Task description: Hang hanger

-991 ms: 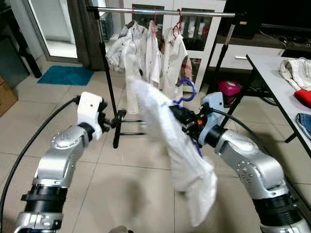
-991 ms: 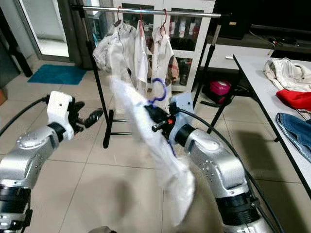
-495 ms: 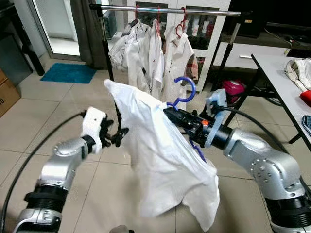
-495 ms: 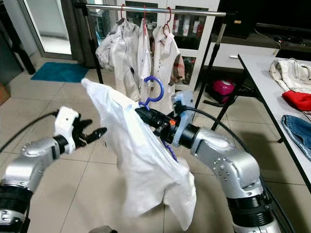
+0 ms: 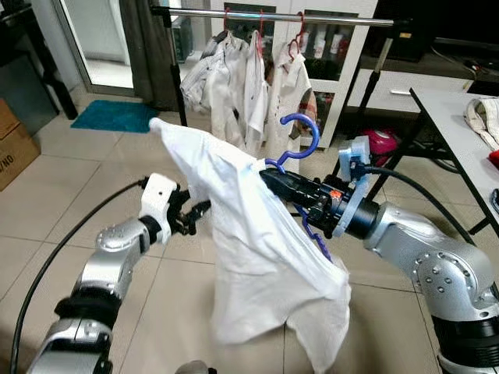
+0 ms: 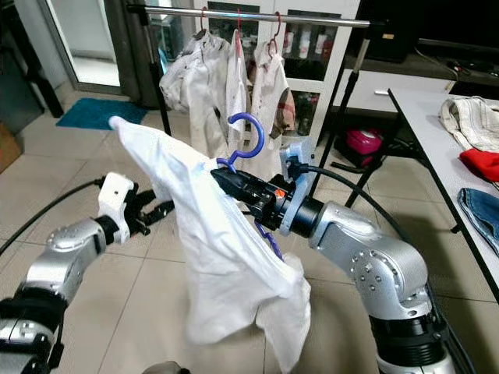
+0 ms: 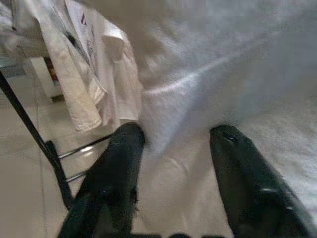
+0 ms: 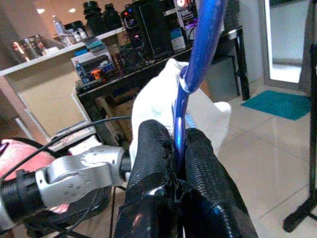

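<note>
nearest: right gripper (image 6: 226, 181) clamped tight on the neck of the blue hanger (image 5: 300, 144), just under the hook; wrist view shows both black fingers (image 8: 153, 144) pinched on the thin blue stem. white shirt (image 5: 257, 249) is draped over the hanger, held up in mid air betw the two arms, above the tile floor (image 5: 156, 312). left gripper (image 5: 195, 214) sits just beside the shirt's left edge, fingers spread apart w/ nothing betw them, cloth close in front of the tips.

handling, my guess: hanger is stiff smooth plastic, light, could twist in the pinch; neck is the right hold since it leaves the hook free. shirt is soft, thin, floppy, likely sways and could slide off one shoulder, so the left side may need steadying at the hem or shoulder.

farther: metal clothes rail (image 5: 273, 15), round shiny bar on a black stand, w/ pale hung shirts (image 5: 249, 78) on red hooks. free bar to their right. table edge (image 5: 444, 132) w/ folded clothes at far right.
</note>
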Robot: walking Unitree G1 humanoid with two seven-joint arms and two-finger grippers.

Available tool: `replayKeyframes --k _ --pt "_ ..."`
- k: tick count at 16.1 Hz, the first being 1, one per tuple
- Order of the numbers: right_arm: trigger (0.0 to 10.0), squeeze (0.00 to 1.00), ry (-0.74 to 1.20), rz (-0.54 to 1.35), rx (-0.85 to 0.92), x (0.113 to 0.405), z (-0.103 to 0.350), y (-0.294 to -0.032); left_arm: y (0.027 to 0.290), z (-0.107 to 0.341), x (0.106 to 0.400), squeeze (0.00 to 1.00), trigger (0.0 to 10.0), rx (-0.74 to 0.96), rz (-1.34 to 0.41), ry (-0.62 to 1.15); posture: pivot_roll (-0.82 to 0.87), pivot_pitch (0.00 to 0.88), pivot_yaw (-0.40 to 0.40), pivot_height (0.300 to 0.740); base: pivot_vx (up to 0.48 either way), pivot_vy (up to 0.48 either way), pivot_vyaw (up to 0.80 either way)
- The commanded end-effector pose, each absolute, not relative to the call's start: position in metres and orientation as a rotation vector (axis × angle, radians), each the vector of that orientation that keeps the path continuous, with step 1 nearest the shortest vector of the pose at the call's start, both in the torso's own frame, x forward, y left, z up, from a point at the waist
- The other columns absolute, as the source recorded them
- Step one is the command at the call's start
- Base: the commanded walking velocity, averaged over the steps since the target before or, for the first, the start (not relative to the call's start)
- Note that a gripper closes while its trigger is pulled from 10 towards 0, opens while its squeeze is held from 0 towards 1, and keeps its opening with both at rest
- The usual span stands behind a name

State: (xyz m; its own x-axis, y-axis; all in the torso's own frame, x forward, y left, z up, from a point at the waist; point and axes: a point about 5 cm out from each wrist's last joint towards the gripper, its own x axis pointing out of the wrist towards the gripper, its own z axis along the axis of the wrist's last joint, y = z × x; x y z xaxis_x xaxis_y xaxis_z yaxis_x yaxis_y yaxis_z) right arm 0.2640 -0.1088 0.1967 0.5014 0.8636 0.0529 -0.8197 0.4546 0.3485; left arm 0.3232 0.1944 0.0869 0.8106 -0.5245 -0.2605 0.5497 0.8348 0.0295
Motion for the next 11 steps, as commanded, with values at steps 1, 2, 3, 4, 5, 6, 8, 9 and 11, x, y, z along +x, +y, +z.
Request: replayKeyframes --k 1,2,3,4,5,6,8,9,11 --pt "10.0 0.0 0.111 1.062 0.353 0.2611 0.2046 -0.111 0.1977 0.086 0.3258 0.0 0.0 0.132 -0.566 0.256 -0.07 0.0 -0.011 0.74 0.0 0.0 0.0" --pt "10.0 0.0 0.109 1.065 0.364 0.2604 0.2051 -0.111 0.1993 0.0857 0.3273 0.0 0.0 0.137 -0.56 0.253 -0.07 0.0 -0.01 0.74 0.0 0.0 0.0" --pt "10.0 0.0 0.109 1.067 0.366 0.2602 0.2054 -0.111 0.1994 0.0857 0.3277 0.0 0.0 0.137 -0.56 0.252 -0.07 0.0 -0.01 0.74 0.0 0.0 0.0" --pt "10.0 0.0 0.108 1.07 0.37 0.2598 0.2057 -0.1111 0.1995 0.0859 0.3284 0.0 0.0 0.138 -0.558 0.249 -0.07 0.0 -0.01 0.74 0.0 0.0 0.0" --pt "10.0 0.0 0.109 1.073 0.373 0.2592 0.2062 -0.1112 0.1999 0.086 0.3298 0.0 0.0 0.144 -0.557 0.241 -0.07 0.0 -0.01 0.74 0.0 0.0 0.0" --pt "10.0 0.0 0.109 1.075 0.375 0.2589 0.2067 -0.1114 0.2006 0.0857 0.3312 0.0 0.0 0.145 -0.553 0.237 -0.07 0.0 -0.01 0.74 0.0 0.0 0.0" --pt "10.0 0.0 0.109 1.076 0.379 0.2594 0.2073 -0.1118 0.2016 0.0847 0.3326 0.0 0.0 0.146 -0.55 0.237 -0.07 0.0 -0.009 0.74 0.0 0.0 0.0" --pt "10.0 0.0 0.108 1.076 0.38 0.2594 0.2076 -0.1118 0.2021 0.084 0.3329 0.0 0.0 0.15 -0.548 0.241 -0.07 0.0 -0.009 0.74 0.0 0.0 0.0" --pt "10.0 0.0 0.107 1.077 0.38 0.2596 0.2081 -0.1119 0.2039 0.0821 0.3334 0.0 0.0 0.144 -0.534 0.253 -0.07 0.0 -0.009 0.74 0.0 0.0 0.0"
